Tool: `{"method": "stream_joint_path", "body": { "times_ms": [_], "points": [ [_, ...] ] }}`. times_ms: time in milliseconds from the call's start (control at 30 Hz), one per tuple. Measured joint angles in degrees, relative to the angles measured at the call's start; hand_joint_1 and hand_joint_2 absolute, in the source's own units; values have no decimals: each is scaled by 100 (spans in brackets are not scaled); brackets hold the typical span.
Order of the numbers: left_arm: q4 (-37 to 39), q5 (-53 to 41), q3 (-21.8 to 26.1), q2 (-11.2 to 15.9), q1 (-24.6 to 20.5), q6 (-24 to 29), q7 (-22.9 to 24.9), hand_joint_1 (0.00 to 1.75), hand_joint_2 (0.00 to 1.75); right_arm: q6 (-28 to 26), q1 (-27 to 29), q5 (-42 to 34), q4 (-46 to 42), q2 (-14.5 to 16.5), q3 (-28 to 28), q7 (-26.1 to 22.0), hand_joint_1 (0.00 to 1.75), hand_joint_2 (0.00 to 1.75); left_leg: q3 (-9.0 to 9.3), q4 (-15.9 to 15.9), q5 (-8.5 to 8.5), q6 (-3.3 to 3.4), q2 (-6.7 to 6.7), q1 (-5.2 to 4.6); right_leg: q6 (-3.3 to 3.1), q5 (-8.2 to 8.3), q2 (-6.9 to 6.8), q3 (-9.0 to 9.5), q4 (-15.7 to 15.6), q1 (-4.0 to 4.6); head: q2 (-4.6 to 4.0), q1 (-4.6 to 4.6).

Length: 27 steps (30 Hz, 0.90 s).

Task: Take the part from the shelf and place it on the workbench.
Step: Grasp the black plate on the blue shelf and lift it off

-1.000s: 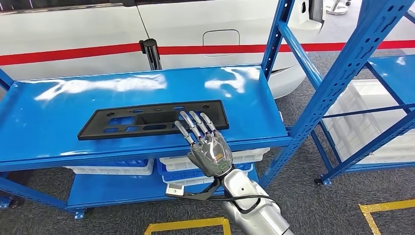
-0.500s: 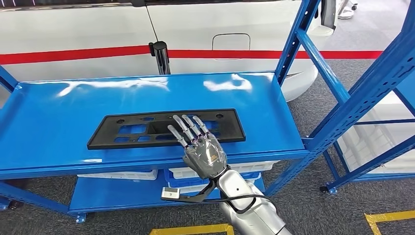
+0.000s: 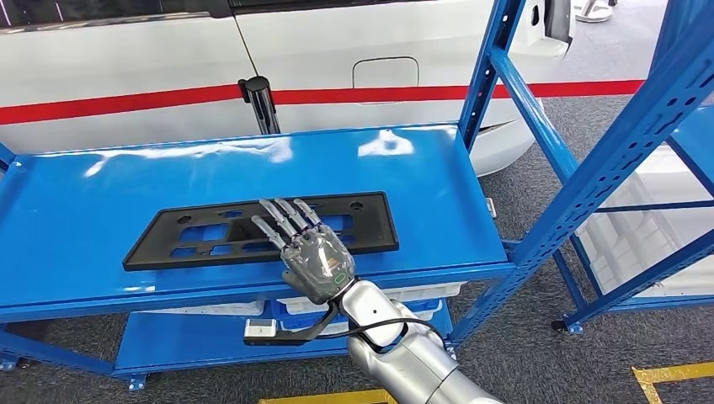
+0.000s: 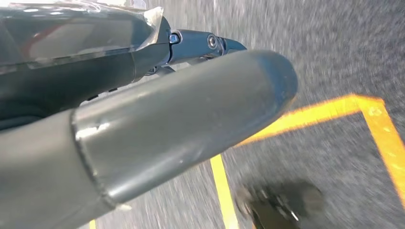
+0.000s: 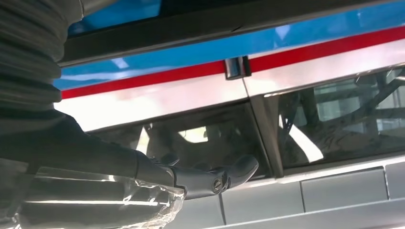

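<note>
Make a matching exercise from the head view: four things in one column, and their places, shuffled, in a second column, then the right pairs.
Things:
1. flat black plastic panel with cut-outs
2. white plastic bins
3. white car behind a red barrier belt
4. robot's silver right hand

Places:
A. behind the blue metal shelf
B. on the shelf's top board
C. fingers spread above the panel's near edge
D. on the lower board, under the top one

Pairs: 1-B, 2-D, 3-A, 4-C
</note>
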Motion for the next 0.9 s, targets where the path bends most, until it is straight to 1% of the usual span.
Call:
{"method": "stream_joint_path", "body": {
  "times_ms": [67,133,233,500,633,767,900],
  "points": [
    [0,-500,-255,1,-32,174,189,0,0,-6,-148,-101,313,143,49,-46,0,175,1,-6,8,-34,0,1,-3,0,-1,1,1,3,1,1],
    [0,-840,-544,2,-57,248,311,0,0,-11,-243,-157,552,264,76,-70,0,175,2,-8,14,-53,-1,1,-4,0,-1,2,2,4,1,2],
    [0,-947,-824,-1,-71,274,367,0,0,-13,-332,-182,783,379,109,-89,0,175,7,-8,15,-83,0,-1,-4,0,-1,6,3,2,0,3],
    [0,-1105,-1133,4,-71,215,399,0,0,-10,-435,-230,1087,504,184,-140,0,175,10,-3,13,-87,-1,-24,-2,1,-2,13,0,-22,1,4],
    [0,-1112,-1209,5,-70,85,300,0,0,2,-529,-278,1343,683,280,-145,0,175,9,-3,9,-87,0,-28,-1,0,-2,11,-1,-26,1,4],
    [0,-1017,-1213,4,-63,27,215,0,0,1,-722,-273,1747,853,392,102,0,175,9,-3,8,-87,-2,-29,-1,0,-2,10,-3,-26,2,3],
    [0,-970,-1212,4,-55,7,201,0,0,-36,-941,-157,2145,883,516,553,0,175,10,-3,8,-87,-1,-28,-1,0,-2,12,-3,-26,0,4]
  ]
}}
